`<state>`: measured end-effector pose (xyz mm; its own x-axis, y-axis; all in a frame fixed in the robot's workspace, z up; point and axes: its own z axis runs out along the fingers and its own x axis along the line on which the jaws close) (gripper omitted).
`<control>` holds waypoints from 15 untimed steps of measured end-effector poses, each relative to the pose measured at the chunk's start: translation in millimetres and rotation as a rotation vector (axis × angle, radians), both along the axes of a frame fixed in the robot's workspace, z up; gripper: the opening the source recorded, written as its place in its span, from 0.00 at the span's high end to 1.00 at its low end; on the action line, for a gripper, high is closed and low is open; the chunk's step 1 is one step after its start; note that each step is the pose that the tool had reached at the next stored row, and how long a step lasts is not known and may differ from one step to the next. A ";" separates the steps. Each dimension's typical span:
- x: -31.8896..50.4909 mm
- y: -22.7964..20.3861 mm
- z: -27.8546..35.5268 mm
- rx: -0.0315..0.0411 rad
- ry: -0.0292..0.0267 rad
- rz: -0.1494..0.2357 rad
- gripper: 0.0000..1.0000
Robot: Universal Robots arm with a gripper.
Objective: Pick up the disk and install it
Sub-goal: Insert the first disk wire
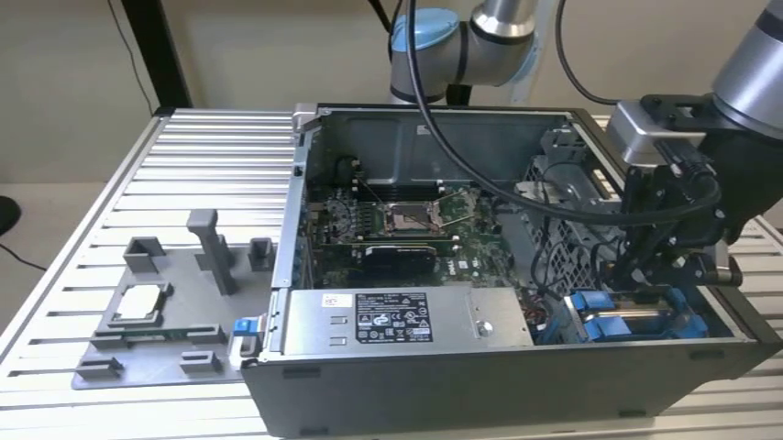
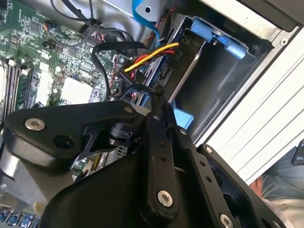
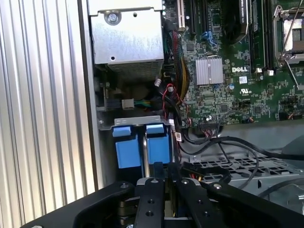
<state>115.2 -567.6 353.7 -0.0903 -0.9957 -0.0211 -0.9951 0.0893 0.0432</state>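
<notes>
The disk (image 1: 630, 327) sits low in the drive bay at the corner of the open computer case on the exterior view's right, its silver body framed by blue bracket parts. In the second wrist view the disk (image 2: 187, 66) stands edge-on well away from the case wall. In the first wrist view its blue tabs (image 3: 157, 146) lie just past my fingertips. My gripper (image 1: 634, 275) hangs right over that bay. Its black fingers (image 3: 153, 172) are drawn close together with nothing seen between them, and the gripper (image 2: 155, 99) tip is next to the disk's end.
A large silver box with a black label (image 1: 391, 316) fills the case's front. The green motherboard (image 1: 404, 220) lies behind it. Red, yellow and black cables (image 2: 147, 54) cross close to the bay. A grey fixture plate (image 1: 73, 371) holding a small square chip (image 1: 137, 301) lies at the exterior view's left.
</notes>
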 end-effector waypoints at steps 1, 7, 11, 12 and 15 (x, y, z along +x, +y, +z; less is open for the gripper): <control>0.0 0.8 0.0 0.0000 0.0000 0.000 1.00; 0.0 1.5 0.0 -0.0001 0.0000 0.000 1.00; 0.1 2.0 0.0 -0.0001 0.0000 0.000 1.00; 0.1 2.0 0.0 -0.0001 -0.0001 0.000 1.00; 0.7 2.1 -0.2 -0.0002 -0.0011 0.000 1.00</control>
